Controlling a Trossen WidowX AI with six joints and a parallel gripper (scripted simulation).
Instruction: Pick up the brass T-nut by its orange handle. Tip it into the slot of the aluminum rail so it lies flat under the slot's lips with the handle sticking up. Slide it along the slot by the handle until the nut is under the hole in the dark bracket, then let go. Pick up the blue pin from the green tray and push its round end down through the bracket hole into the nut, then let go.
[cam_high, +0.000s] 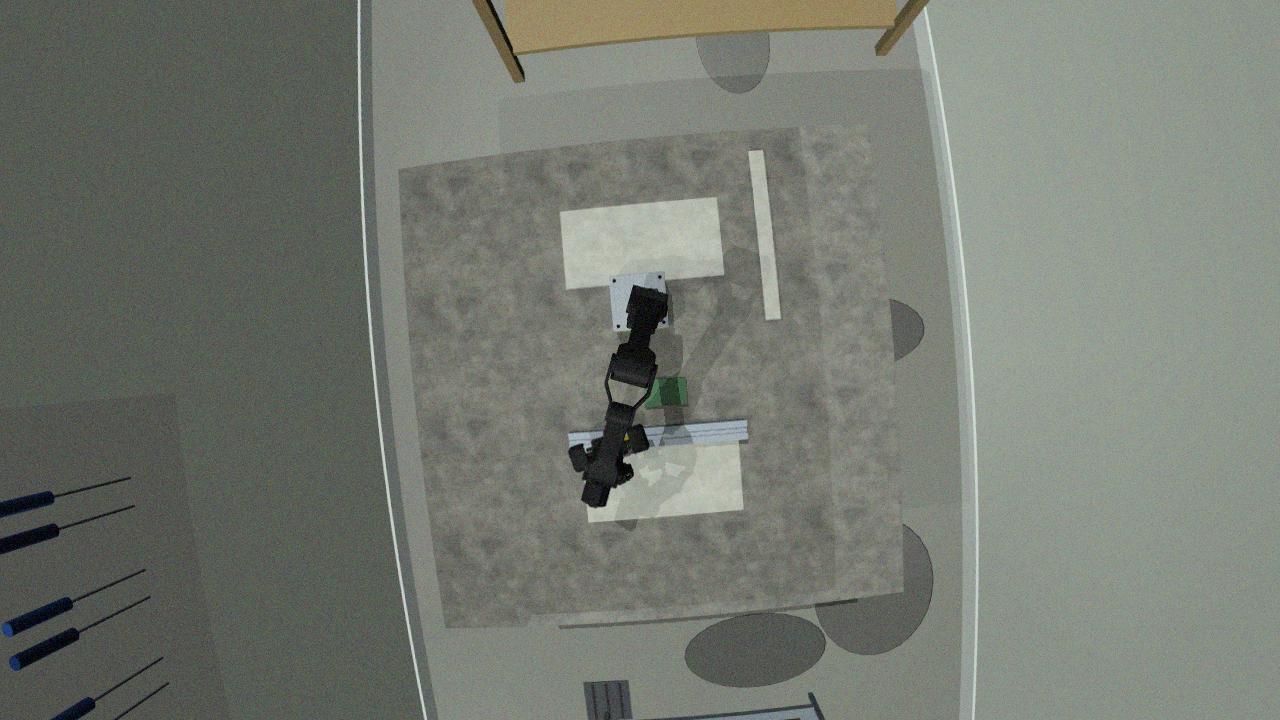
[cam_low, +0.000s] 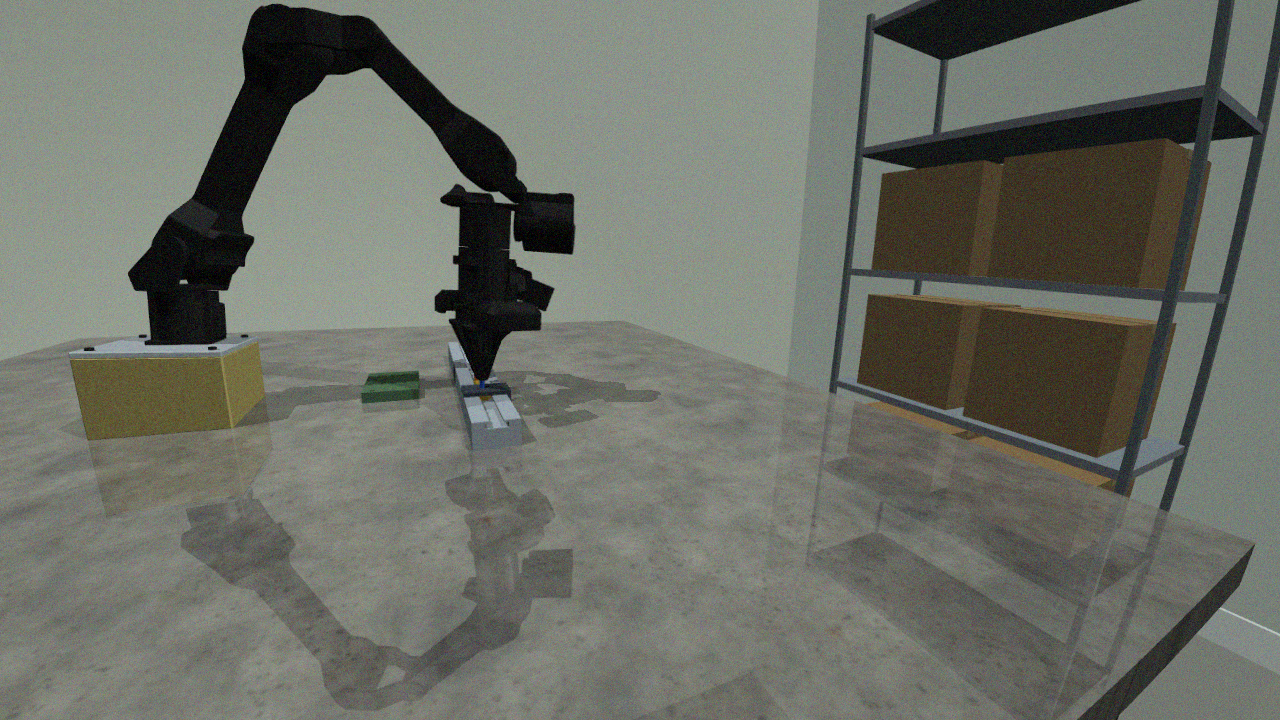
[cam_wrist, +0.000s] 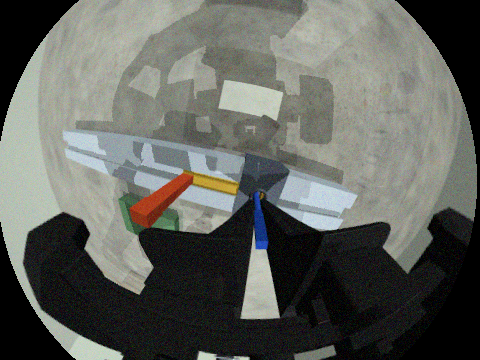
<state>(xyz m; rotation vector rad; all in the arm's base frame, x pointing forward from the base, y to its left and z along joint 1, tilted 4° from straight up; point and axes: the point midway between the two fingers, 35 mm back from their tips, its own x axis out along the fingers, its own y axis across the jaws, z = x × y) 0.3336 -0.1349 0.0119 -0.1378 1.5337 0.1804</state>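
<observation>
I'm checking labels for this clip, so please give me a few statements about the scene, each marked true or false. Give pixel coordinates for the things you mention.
1. The fingers (cam_low: 482, 379) are shut on the blue pin (cam_wrist: 260, 225). True.
2. The orange handle (cam_wrist: 161, 200) lies in the green tray (cam_high: 667, 392) (cam_low: 390, 387) (cam_wrist: 170, 220). False: it sticks up from the brass nut (cam_wrist: 215, 183) in the rail's slot.
3. The dark bracket (cam_low: 486, 390) (cam_wrist: 260, 172) sits across the aluminum rail (cam_high: 716, 430) (cam_low: 494, 436) (cam_wrist: 320, 192). True.
4. The green tray stands on top of the rail. False: it stands on the table, between the arm's base and the rail.
5. The brass nut lies in the rail's slot. True.
</observation>
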